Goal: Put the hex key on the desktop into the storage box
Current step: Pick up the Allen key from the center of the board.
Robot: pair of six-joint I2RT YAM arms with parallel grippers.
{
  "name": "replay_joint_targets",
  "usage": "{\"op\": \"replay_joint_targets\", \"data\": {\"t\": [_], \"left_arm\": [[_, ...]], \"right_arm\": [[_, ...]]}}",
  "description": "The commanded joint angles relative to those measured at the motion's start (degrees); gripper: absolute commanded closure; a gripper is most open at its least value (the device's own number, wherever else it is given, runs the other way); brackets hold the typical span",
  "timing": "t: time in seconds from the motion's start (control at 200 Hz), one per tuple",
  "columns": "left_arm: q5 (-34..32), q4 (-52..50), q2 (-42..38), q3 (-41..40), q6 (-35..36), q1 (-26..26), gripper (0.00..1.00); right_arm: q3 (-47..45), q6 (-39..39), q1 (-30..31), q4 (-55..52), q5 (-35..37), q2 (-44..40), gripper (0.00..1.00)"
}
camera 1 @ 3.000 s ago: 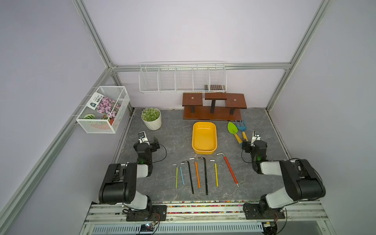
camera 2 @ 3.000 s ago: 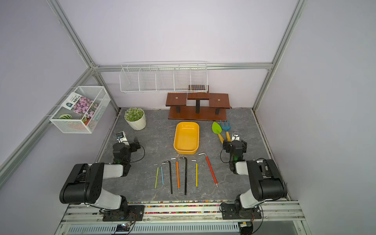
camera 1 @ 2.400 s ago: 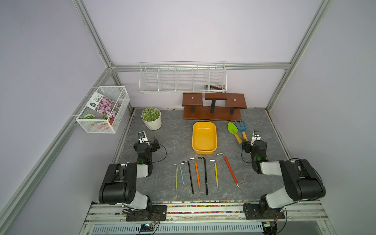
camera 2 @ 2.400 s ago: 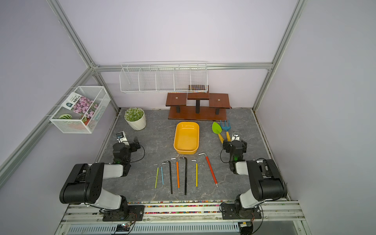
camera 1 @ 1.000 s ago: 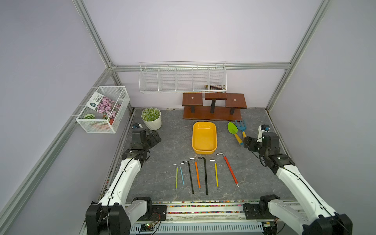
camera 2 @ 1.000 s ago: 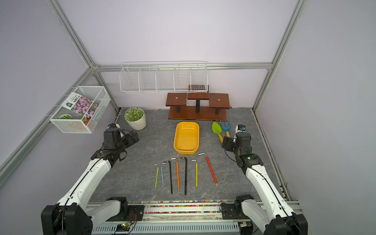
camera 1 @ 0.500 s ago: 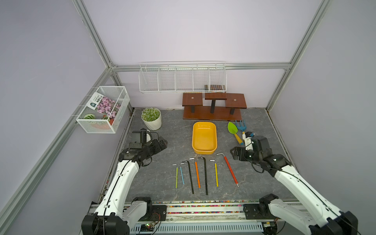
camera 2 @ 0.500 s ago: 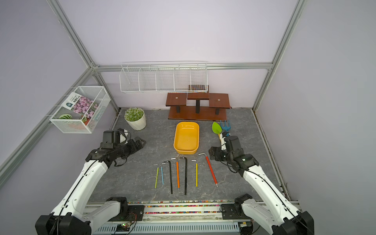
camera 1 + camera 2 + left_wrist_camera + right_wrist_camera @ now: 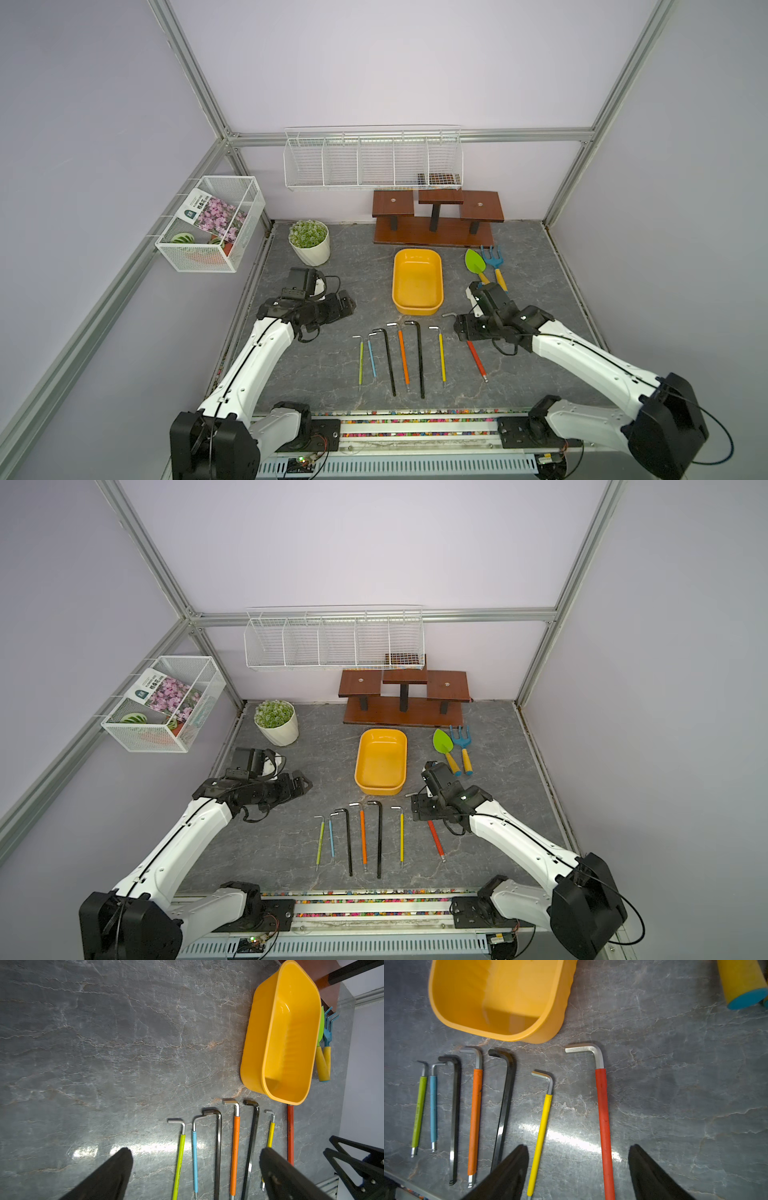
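Several hex keys lie in a row on the grey marbled desktop [image 9: 357,266], in front of the empty yellow storage box [image 9: 417,282]. From the left they are green, blue, black, orange [image 9: 402,353], black, yellow [image 9: 544,1118] and red [image 9: 602,1105]. My right gripper [image 9: 461,330] hovers open over the upper part of the red hex key [image 9: 476,359]. In the right wrist view the red and yellow shafts both run between its fingertips [image 9: 579,1147]. My left gripper [image 9: 347,307] is open and empty, left of the row. In the left wrist view [image 9: 194,1150] it looks along the keys.
A green trowel [image 9: 476,266] and a blue rake [image 9: 496,264] lie right of the box, close behind my right wrist. A potted plant [image 9: 309,243] and a wooden stand [image 9: 434,224] sit at the back. White wire baskets [image 9: 372,162] hang on the walls.
Both arms have unfolded from their rest pose and swung inward. The right gripper has moved over the red hex key, its jaws slightly narrower. The left gripper moved toward the row.
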Motion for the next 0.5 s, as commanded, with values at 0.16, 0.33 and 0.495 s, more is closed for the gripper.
{"op": "replay_joint_targets", "data": {"t": [0.16, 0.33, 0.495], "left_arm": [[-0.8, 0.3, -2.7, -1.7, 0.8, -0.6, 0.00], [-1.5, 0.3, -3.4, -1.9, 0.6, -0.6, 0.00], [-1.8, 0.3, -3.5, -1.8, 0.3, -0.9, 0.00]], "right_arm": [[-0.9, 3.0, 1.0, 0.1, 3.6, 5.1, 0.25], [-2.0, 3.5, 1.1, 3.0, 2.8, 7.6, 0.26], [-0.9, 3.8, 1.1, 2.0, 3.8, 10.8, 0.30]]}}
